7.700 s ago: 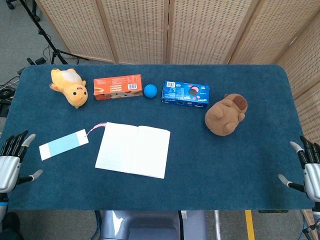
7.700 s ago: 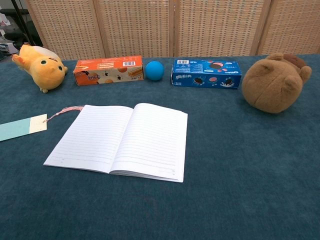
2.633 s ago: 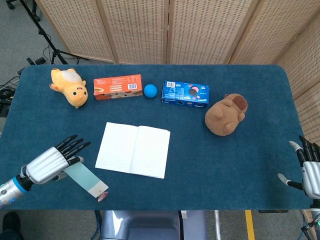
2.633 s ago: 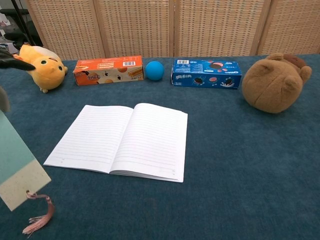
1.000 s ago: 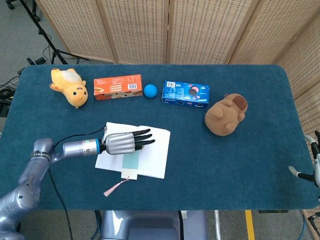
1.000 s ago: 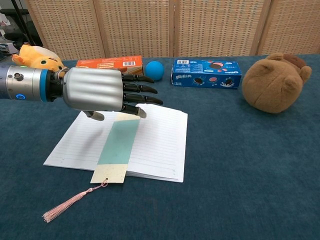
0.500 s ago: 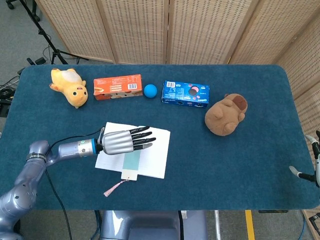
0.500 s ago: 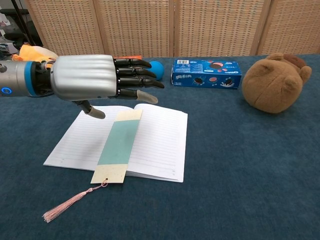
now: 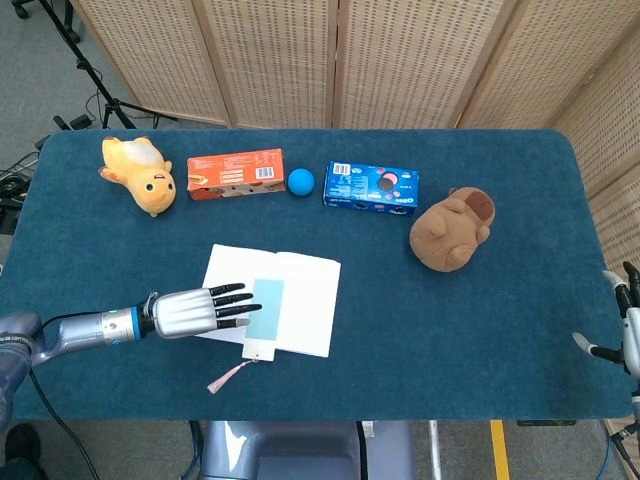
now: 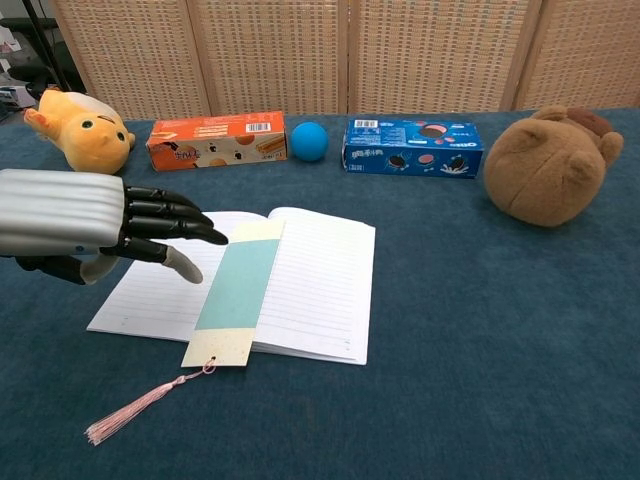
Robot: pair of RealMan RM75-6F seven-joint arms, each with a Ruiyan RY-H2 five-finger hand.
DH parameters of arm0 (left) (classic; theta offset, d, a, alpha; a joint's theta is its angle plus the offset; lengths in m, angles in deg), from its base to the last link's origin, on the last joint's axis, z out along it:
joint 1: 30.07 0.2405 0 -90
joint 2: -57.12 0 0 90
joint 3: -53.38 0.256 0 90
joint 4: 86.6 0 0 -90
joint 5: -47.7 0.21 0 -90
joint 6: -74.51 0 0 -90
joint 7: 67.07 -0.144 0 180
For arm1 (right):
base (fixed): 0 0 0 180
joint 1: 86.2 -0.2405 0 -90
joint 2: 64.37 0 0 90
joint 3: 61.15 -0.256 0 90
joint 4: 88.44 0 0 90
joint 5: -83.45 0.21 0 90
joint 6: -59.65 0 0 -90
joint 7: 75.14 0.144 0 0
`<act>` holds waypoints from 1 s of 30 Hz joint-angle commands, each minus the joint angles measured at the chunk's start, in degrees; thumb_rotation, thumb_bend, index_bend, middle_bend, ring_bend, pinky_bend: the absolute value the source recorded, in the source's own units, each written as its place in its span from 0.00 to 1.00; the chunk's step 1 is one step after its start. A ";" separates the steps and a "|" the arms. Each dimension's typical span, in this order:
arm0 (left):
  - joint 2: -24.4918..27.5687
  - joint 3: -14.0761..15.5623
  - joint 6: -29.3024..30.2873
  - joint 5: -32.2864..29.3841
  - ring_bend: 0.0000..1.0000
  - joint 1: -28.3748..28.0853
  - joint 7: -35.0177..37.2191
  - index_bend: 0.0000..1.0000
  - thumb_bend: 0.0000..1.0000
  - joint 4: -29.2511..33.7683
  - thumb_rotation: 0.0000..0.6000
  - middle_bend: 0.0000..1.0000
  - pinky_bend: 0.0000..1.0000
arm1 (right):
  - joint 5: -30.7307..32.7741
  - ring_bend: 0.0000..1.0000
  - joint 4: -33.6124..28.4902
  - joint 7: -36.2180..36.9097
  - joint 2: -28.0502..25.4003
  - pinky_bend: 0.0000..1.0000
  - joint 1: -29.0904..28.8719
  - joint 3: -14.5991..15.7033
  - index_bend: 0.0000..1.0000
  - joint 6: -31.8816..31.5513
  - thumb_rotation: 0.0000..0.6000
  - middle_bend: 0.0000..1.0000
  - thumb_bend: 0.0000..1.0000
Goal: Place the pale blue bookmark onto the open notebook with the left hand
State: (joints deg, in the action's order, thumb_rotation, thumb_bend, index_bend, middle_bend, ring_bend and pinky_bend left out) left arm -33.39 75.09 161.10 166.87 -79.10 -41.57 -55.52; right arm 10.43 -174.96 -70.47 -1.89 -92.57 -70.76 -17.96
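The pale blue bookmark (image 9: 263,312) (image 10: 238,287) lies flat along the middle of the open notebook (image 9: 303,305) (image 10: 310,280). Its cream end and pink tassel (image 10: 140,405) hang over the notebook's near edge onto the cloth. My left hand (image 9: 195,312) (image 10: 90,225) hovers over the notebook's left page with fingers partly bent and close together, holding nothing, just left of the bookmark. My right hand (image 9: 625,325) shows at the far right table edge, fingers apart and empty.
Along the back stand a yellow plush (image 9: 140,172), an orange box (image 9: 236,173), a blue ball (image 9: 301,181) and a blue cookie box (image 9: 371,187). A brown plush (image 9: 451,230) sits at the right. The table (image 9: 450,330) is covered in dark blue cloth.
My left hand has let go of the bookmark and drawn back left, toward the near edge, off it. The bookmark stays on the notebook. The right hand has barely moved.
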 commanded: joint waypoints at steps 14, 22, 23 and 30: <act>3.08 0.30 -10.71 0.13 0.06 -4.91 -5.29 0.24 1.00 12.09 1.00 0.00 0.13 | 0.99 0.00 0.31 -0.12 0.19 0.00 -0.24 -0.45 0.11 0.41 1.00 0.00 0.04; 2.11 -0.29 -11.07 -0.50 0.06 -4.45 -6.13 0.25 1.00 12.01 1.00 0.00 0.13 | 1.00 0.00 0.49 0.44 0.04 0.00 -0.21 -0.42 0.11 0.66 1.00 0.00 0.04; 1.85 -0.50 -11.35 -0.79 0.06 -4.36 -6.19 0.25 1.00 11.90 1.00 0.00 0.13 | 1.01 0.00 0.47 0.51 0.02 0.00 -0.19 -0.43 0.11 0.65 1.00 0.00 0.04; 0.70 -0.37 -13.42 -1.00 0.06 -4.38 -7.01 0.25 1.00 12.65 1.00 0.00 0.13 | 1.06 0.00 0.51 0.58 -0.01 0.00 -0.22 -0.39 0.11 0.84 1.00 0.00 0.04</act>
State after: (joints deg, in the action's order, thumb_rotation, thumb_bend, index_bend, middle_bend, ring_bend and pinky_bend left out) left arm -32.59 74.65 147.82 165.83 -83.46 -48.50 -42.96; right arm 11.48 -174.45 -69.89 -1.91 -92.79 -71.15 -17.12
